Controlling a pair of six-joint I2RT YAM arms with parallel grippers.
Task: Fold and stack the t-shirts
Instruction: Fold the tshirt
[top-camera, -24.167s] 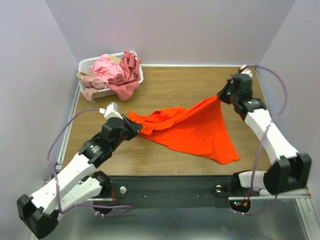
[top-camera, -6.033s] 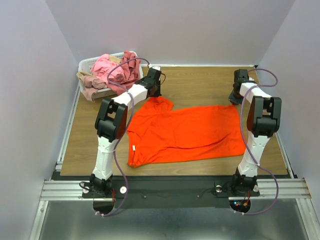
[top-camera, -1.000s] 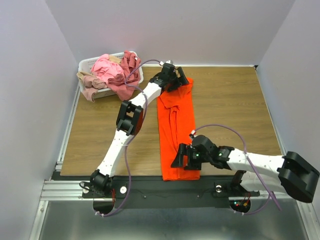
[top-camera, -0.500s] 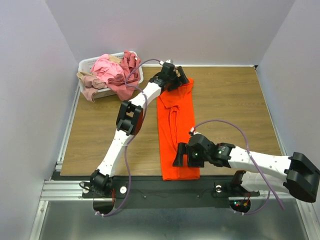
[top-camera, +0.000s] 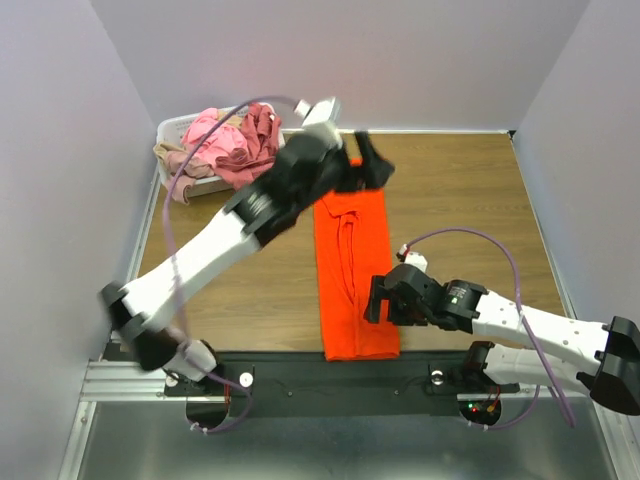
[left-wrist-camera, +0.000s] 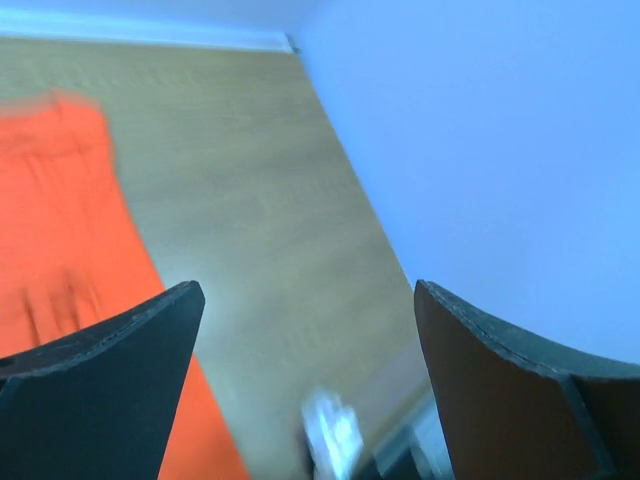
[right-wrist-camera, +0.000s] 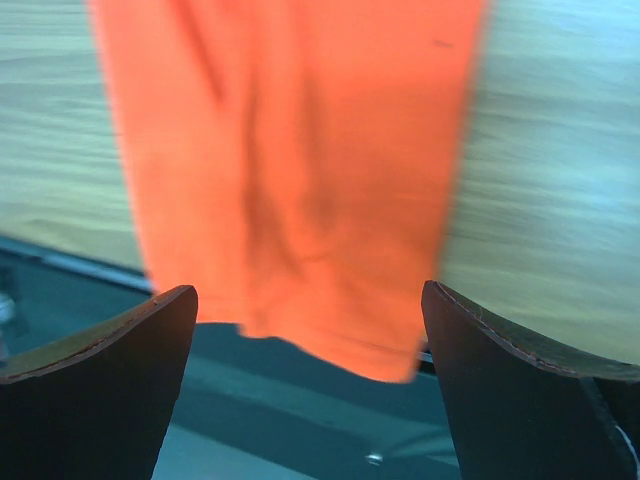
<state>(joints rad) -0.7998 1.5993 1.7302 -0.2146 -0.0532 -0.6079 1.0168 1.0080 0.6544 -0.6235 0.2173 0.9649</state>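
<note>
The table (top-camera: 460, 200) was a wood-grain board, brown and matte, closed in by plain pale lilac walls (top-camera: 400, 60) at the back and on both sides. A white seam ran where the board met the back wall. Along the near edge lay a black strip (top-camera: 330, 370), and beyond it an aluminium rail (top-camera: 130, 375) carrying the arm bases. A narrower metal rail edged the board on the left.

The orange shirt (top-camera: 352, 270) lay flat near the middle of the table, folded into a long narrow band running from far to near. Its near hem lapped over the black strip.

In the far left corner stood the basket (top-camera: 172, 128), heaped with the pink shirt (top-camera: 215, 135), the maroon shirt (top-camera: 262, 125) and the beige shirt (top-camera: 175, 160), some of the cloth hanging over its rim.

The left gripper (top-camera: 366, 168) hung blurred above the far end of the orange shirt, its jaws spread wide with nothing between them. The right gripper (top-camera: 378, 298) sat low at the band's right edge close to the near end, its jaws likewise wide apart and holding nothing, with orange cloth below them in the wrist view.
</note>
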